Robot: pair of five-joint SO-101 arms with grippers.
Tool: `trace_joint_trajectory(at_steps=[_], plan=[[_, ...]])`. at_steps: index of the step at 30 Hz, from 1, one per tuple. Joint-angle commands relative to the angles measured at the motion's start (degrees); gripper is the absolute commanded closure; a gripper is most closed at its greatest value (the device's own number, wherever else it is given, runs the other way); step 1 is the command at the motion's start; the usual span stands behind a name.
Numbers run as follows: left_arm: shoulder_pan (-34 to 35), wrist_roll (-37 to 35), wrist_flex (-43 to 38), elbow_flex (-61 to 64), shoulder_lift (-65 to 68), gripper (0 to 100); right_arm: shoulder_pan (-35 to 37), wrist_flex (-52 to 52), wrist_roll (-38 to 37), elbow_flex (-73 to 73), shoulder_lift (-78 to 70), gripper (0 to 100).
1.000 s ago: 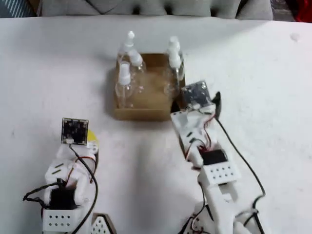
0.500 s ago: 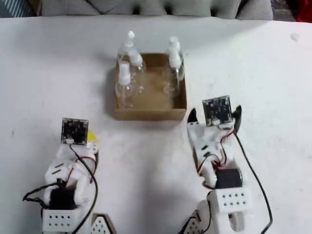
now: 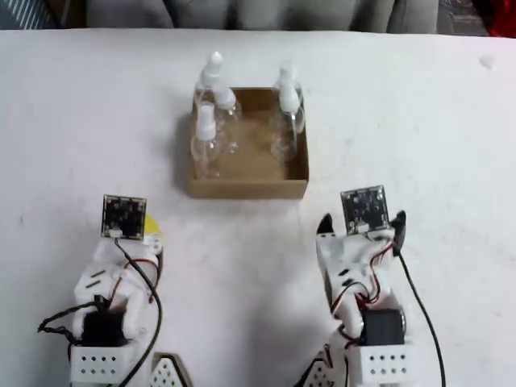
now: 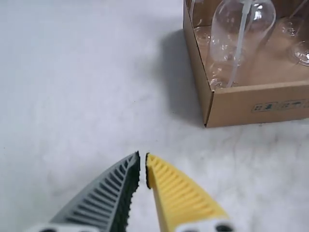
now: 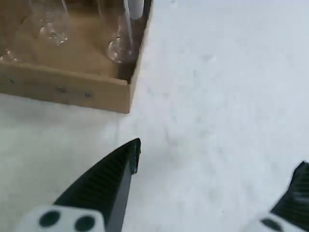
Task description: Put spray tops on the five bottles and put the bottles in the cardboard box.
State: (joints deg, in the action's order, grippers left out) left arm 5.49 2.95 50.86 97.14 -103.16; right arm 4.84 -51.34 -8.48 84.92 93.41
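Observation:
The cardboard box (image 3: 246, 190) stands in the middle of the table. Several clear bottles (image 3: 205, 147) with white spray tops (image 3: 214, 63) stand upright inside it, along its left and right walls. My right gripper (image 3: 362, 222) sits near the table front, just right of the box and apart from it. It is open and empty, with black fingers (image 5: 126, 155) spread wide over bare tabletop. My left gripper (image 4: 143, 158) rests at the front left, shut with nothing in it, its grey and yellow tips touching. The box corner (image 4: 207, 118) and one bottle (image 4: 240, 30) lie ahead of it.
The table (image 3: 419, 121) is white, with bare room on both sides of the box and between the arms. A grey cushioned seat edge (image 3: 242, 12) runs along the far side. Cables (image 3: 423, 306) trail beside the right arm.
My right arm has pulled back from the box's near right corner toward the table front, gripper open. The left arm and the bottles have not moved.

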Motion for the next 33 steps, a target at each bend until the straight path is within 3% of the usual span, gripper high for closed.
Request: trace_joint_trajectory(at_steps=[1, 10, 20, 26, 33], plan=[[0.22, 0.53, 0.0, -0.09, -0.04, 98, -3.56, -0.31, -0.88, 5.1, 8.31, 59.1], [-0.04, 0.53, 1.32, -0.09, -0.04, 98, -4.44, -1.98, -0.88, 11.96, 9.36, 60.8], [-0.04, 3.16, 6.51, -0.09, -0.04, 98, -2.86, -8.13, -14.42, 11.96, 9.36, 98.6], [-0.04, 15.12, 13.71, -0.09, -0.04, 98, -3.12, -13.49, -14.86, 11.96, 9.36, 96.4], [0.13, 15.47, 14.15, -0.09, -0.22, 98, -3.21, -20.26, -15.03, 11.96, 9.36, 96.1]])
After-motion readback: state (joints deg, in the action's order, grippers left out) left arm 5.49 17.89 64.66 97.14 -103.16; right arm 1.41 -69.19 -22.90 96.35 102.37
